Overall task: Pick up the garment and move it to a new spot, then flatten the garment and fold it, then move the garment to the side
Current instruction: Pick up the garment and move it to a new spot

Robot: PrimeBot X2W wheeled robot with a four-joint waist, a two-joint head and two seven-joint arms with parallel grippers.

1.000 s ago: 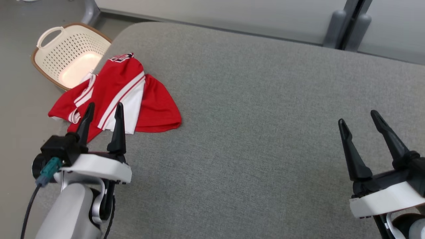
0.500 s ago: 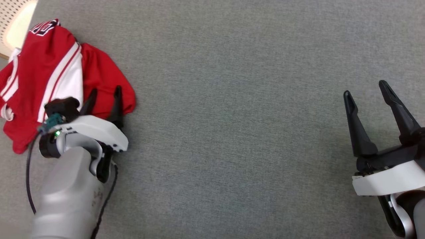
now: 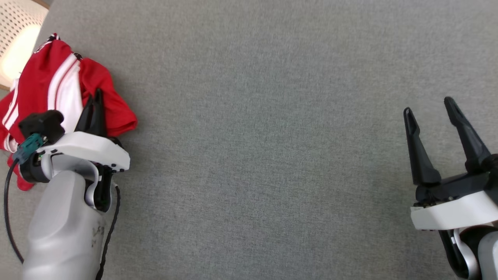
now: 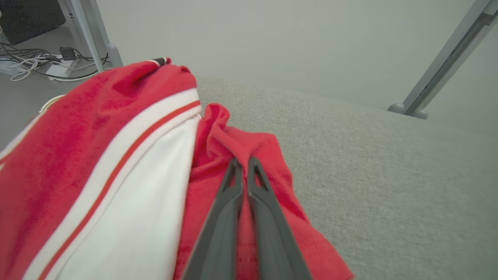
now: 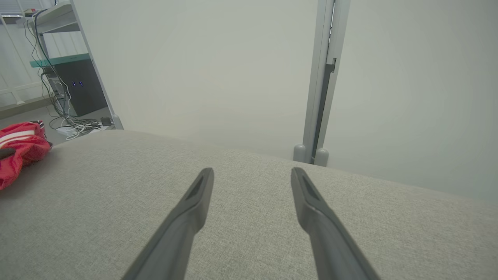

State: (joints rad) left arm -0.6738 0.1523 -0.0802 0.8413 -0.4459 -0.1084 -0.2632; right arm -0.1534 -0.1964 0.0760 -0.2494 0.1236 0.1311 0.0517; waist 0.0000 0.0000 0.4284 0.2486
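Note:
The garment (image 3: 42, 89), red with white panels and stripes, lies bunched at the far left edge of the grey padded table (image 3: 272, 136). My left gripper (image 3: 94, 100) is shut on a pinched fold of its red cloth; in the left wrist view the two fingers meet on a raised ridge of the garment (image 4: 116, 186) at the left gripper's tips (image 4: 242, 161). My right gripper (image 3: 428, 107) hovers open over bare table at the right, far from the cloth. In the right wrist view the right gripper (image 5: 252, 173) holds nothing, and the garment (image 5: 19, 151) shows at the far left.
A cream perforated laundry basket (image 3: 15, 42) stands off the table's upper left corner. Beyond the table are a pale wall, a grey post (image 5: 321, 77), and a rack with cables (image 5: 62, 77).
My left gripper has shut on a fold of the red cloth, bunching the garment toward the left. The head camera tilted down earlier. The right gripper has stayed open.

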